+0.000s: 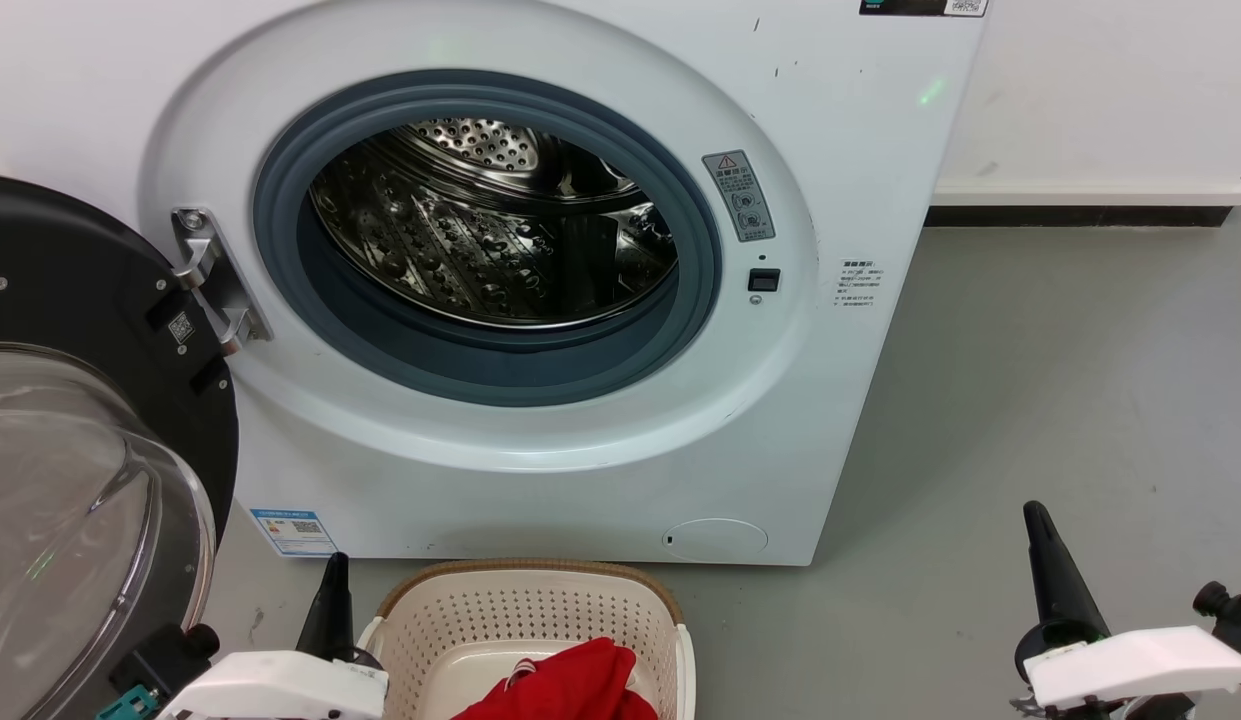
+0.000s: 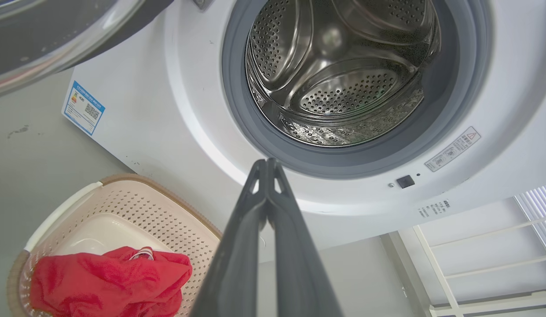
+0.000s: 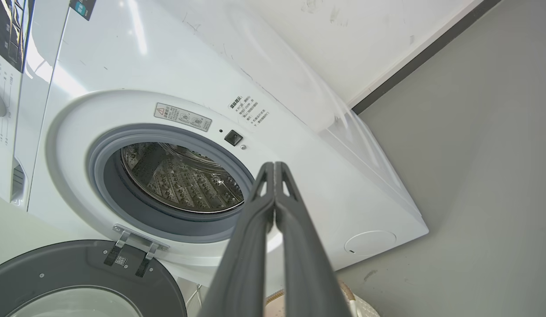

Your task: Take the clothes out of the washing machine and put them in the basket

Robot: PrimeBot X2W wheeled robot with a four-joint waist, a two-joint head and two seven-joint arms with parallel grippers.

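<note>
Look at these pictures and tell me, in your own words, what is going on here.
A washing machine stands with its door swung open. Its drum looks empty from here, and red clothes lie in the basket on the floor in front. The robot's left gripper and right gripper are both shut, holding nothing.

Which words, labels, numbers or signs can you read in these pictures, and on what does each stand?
No wording is legible.
Grey warning sticker beside the washing machine opening: red triangle sign, print too small.
Printed lines on its front panel: too small.
Blue-edged label, lower front: QR code, print blurred.
Small sticker on the open door: QR code only.
</note>
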